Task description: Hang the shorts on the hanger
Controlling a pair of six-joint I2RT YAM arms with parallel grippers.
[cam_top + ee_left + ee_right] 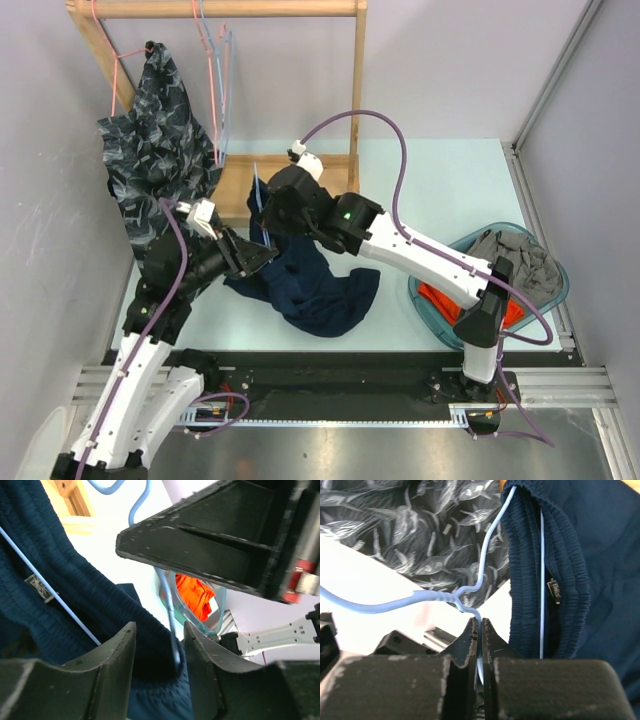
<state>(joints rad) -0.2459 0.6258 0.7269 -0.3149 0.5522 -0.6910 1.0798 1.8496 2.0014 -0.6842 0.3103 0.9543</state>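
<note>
The navy shorts [320, 290] lie crumpled on the table between the arms, their waistband lifted toward both grippers. The light-blue hanger [257, 195] is held upright; its wire [541, 580] runs inside the waistband [530, 570] next to the black label. My right gripper [270, 210] [480, 625] is shut on the hanger's wire just below the twisted neck. My left gripper [265, 258] [160, 650] has the waistband fold of the shorts [60, 595] filling the space between its fingers. A strand of the hanger [170, 615] dips into that same fold.
A wooden rack [220, 8] stands at the back left, with a dark leaf-print garment [155, 140] and pink hangers [210, 60] on it. A teal basket [555, 290] at the right holds orange [195, 592] and grey clothes.
</note>
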